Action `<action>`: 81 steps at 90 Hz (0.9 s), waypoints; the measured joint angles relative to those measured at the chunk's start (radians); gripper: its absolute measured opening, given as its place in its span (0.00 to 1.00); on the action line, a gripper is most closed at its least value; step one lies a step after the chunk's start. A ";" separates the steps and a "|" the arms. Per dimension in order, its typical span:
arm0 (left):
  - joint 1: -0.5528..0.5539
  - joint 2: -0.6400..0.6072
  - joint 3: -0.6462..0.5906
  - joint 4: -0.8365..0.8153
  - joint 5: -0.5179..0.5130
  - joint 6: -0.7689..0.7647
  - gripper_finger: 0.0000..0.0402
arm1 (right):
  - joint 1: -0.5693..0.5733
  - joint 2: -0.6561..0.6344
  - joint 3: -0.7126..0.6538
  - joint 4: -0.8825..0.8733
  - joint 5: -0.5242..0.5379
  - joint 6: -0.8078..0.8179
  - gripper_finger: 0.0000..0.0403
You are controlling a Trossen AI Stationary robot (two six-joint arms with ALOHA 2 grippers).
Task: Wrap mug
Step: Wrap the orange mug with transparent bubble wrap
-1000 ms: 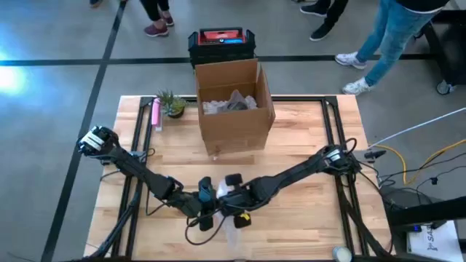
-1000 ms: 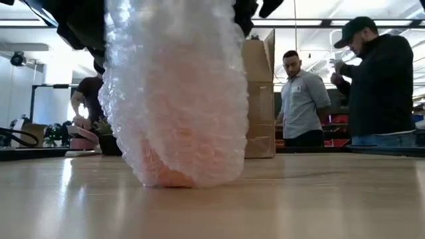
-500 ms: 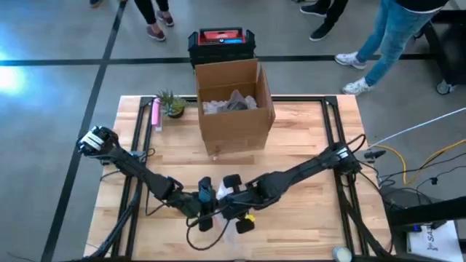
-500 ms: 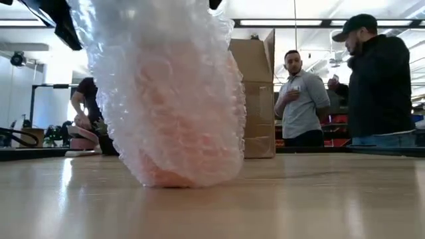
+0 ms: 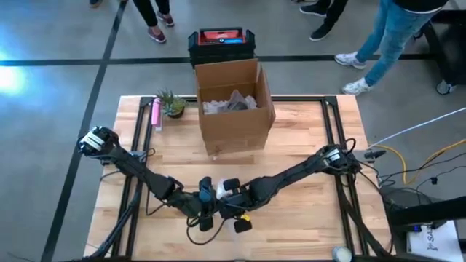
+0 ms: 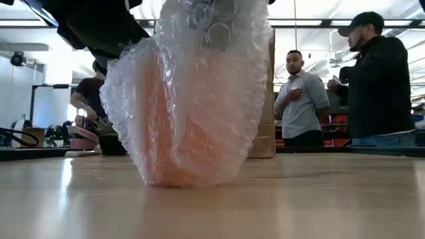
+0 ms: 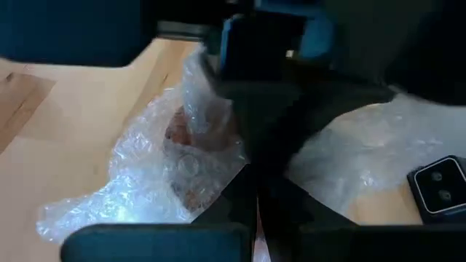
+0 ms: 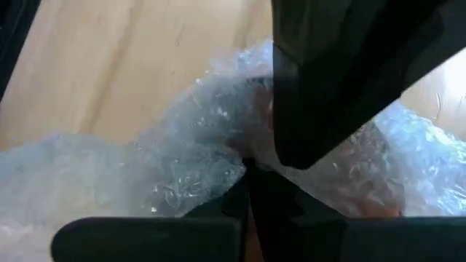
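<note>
The mug, pink-orange and swathed in bubble wrap, sits on the wooden worktop near its front edge, about midway across. The low view shows it best: the bundle rests its base on the wood and the wrap gathers upward to a bunch at the top, where dark robot parts crowd in. From above the mug itself is almost entirely covered by the two arms, and only a pale scrap of wrap shows under them.

The left hand comes in from the left and the right hand from the right; they meet over the bundle, touching or nearly touching each other. In the left wrist view the pinkish mug shows through the wrap, with that hand's dark fingers drawn close together on the plastic. The right wrist view shows crumpled wrap pressed against its own fingers, also together on the sheet, with a hint of orange beneath.

Farther back on the worktop stands an open cardboard box holding crumpled packing. At the back left corner are a small potted plant and, just beside it, a pink object. A black and red case lies on the floor behind the box. The low and high views both show people standing beyond the worktop.
</note>
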 joint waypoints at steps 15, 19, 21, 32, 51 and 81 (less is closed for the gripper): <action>-0.001 0.000 0.000 -0.002 0.003 0.003 0.00 | 0.020 -0.024 0.065 -0.061 0.015 -0.026 0.00; -0.001 -0.001 0.000 -0.002 0.004 0.003 0.00 | 0.029 -0.043 0.086 -0.080 0.019 -0.040 0.00; -0.001 -0.001 0.000 -0.001 0.004 0.003 0.00 | 0.033 -0.052 0.097 -0.094 0.020 -0.048 0.00; -0.002 -0.001 0.000 -0.002 0.004 0.009 0.00 | 0.046 -0.092 0.124 -0.175 0.022 -0.047 0.00; -0.002 -0.001 0.000 0.000 0.004 0.014 0.00 | 0.025 -0.080 0.059 -0.135 0.100 -0.023 0.00; -0.002 -0.001 0.000 0.010 0.009 0.015 0.00 | 0.013 -0.006 -0.035 0.042 0.028 -0.004 0.00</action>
